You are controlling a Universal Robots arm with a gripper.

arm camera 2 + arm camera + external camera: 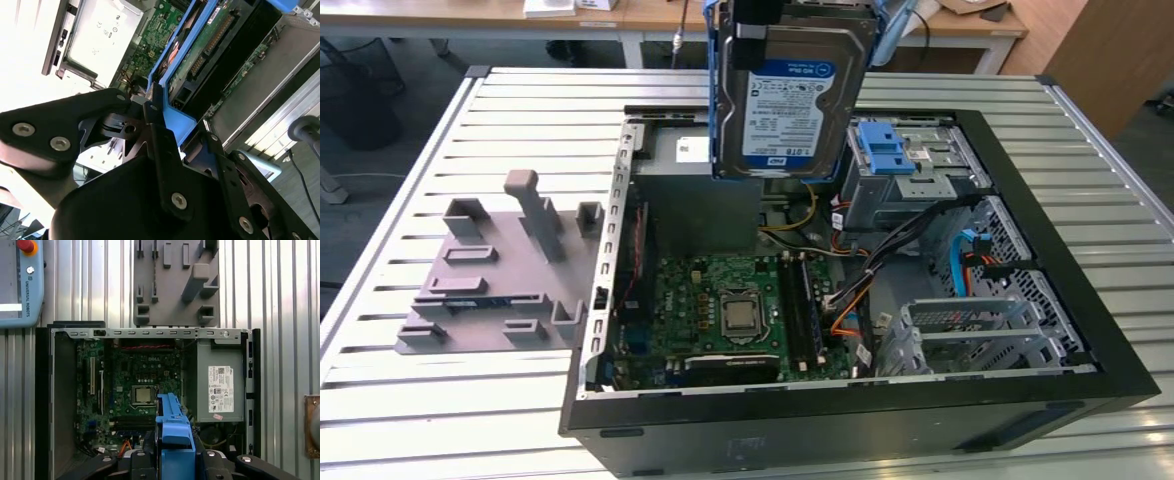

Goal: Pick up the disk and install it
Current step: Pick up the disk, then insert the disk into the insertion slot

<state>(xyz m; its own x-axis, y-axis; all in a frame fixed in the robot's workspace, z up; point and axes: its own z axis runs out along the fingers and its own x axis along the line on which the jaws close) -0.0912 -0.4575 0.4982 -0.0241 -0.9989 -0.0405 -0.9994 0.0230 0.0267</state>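
Your gripper is pinching the blue-framed silver disk above the open computer case on the ribbed metal table.

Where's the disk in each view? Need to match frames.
Exterior view: disk upright above the open computer case, label facing camera.
Second wrist view: disk circuit-board side showing, gripper clamping its blue frame.
First wrist view: disk edge-on before the motherboard.
Shared landmark: motherboard.

disk over computer case | fixture on table, the exterior view's left of case
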